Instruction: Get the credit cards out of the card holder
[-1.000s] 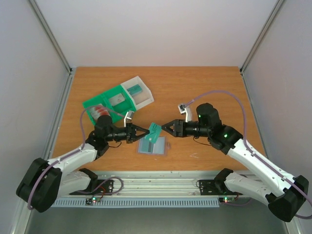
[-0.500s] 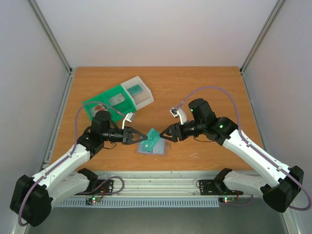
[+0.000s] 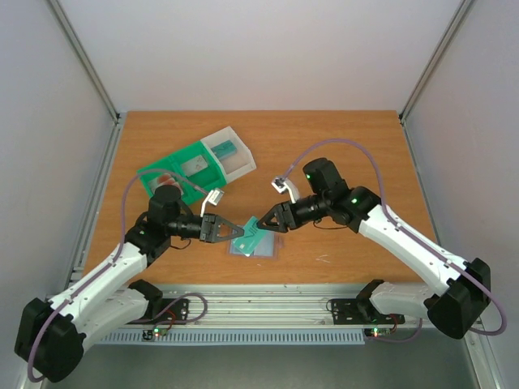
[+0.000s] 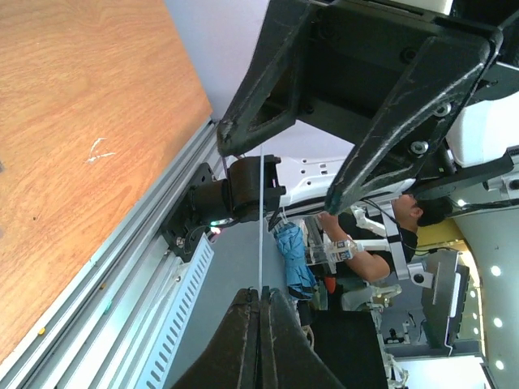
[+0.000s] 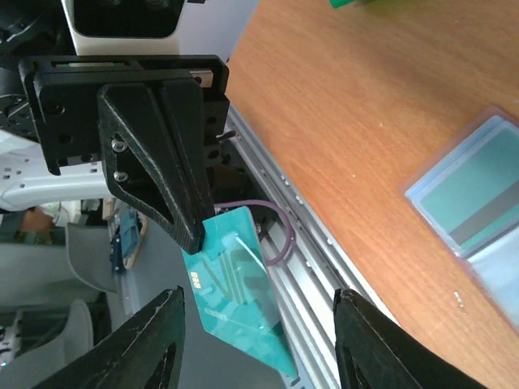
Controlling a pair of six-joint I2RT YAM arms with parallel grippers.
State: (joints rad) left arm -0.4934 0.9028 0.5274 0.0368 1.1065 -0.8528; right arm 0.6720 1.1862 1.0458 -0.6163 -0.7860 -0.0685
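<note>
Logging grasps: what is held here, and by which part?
The left pincer grips the thin teal rectangular card by the middle of one long side; the right pincer is open, holding nothing.

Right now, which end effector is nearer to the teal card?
Left. The left end effector is shut on the teal card; the right end effector is open, facing it from the opposite side.
</note>
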